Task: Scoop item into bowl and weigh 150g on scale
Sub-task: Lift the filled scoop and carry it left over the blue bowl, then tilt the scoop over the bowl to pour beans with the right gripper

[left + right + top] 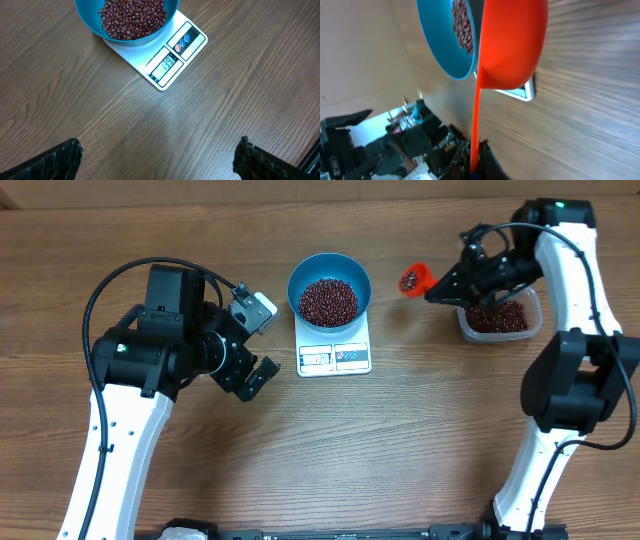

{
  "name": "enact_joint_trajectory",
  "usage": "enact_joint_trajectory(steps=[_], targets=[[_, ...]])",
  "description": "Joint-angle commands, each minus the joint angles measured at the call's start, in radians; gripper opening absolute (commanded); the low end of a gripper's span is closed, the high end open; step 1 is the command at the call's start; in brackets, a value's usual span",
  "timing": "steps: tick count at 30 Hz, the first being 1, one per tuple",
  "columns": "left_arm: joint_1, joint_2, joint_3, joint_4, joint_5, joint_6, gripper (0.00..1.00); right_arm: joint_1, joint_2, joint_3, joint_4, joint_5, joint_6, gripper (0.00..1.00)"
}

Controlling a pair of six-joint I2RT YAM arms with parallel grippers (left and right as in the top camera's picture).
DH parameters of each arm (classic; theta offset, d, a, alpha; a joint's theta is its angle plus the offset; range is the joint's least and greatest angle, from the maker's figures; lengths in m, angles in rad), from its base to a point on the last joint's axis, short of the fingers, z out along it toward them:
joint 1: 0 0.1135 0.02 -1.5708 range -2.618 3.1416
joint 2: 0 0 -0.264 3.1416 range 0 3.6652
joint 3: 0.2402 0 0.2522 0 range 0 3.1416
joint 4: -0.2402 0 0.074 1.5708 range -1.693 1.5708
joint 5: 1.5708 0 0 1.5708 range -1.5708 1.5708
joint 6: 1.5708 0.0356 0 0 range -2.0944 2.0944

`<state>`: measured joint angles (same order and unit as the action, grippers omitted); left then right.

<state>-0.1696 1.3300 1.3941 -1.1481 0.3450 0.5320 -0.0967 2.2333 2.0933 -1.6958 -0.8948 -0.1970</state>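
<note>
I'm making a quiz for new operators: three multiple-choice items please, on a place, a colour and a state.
1. The bowl sits: A on the scale; B on a plate; C on a shelf.
2. The scoop is: A green; B white; C orange.
3. The left gripper's jaws: A shut on the scoop; B open, empty; C shut on a spoon.
Key: 1 A, the scale's display shows beside the bowl; 2 C, plainly orange overhead; 3 B, jaws apart, nothing between.
</note>
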Motion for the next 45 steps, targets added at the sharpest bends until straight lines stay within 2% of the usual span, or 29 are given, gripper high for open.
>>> enact_joint_trajectory(steps=[1, 10, 26, 36, 45], targets=[[-0.001, 0.007, 0.016, 0.000, 0.014, 0.023, 1.00, 0.030, -0.054, 0.048, 0.002, -0.024, -0.020, 0.03], [-0.001, 0.007, 0.016, 0.000, 0.014, 0.023, 1.00, 0.109, -0.101, 0.050, 0.002, -0.019, -0.017, 0.04], [-0.001, 0.007, 0.016, 0.000, 0.014, 0.023, 1.00, 0.263, -0.103, 0.050, 0.085, 0.155, -0.021, 0.04], [-0.001, 0.007, 0.016, 0.000, 0.014, 0.023, 1.00, 0.395, -0.103, 0.050, 0.204, 0.429, -0.089, 0.04], [-0.001, 0.007, 0.016, 0.000, 0.014, 0.022, 0.99, 0.459, -0.103, 0.050, 0.256, 0.555, -0.089, 0.04]])
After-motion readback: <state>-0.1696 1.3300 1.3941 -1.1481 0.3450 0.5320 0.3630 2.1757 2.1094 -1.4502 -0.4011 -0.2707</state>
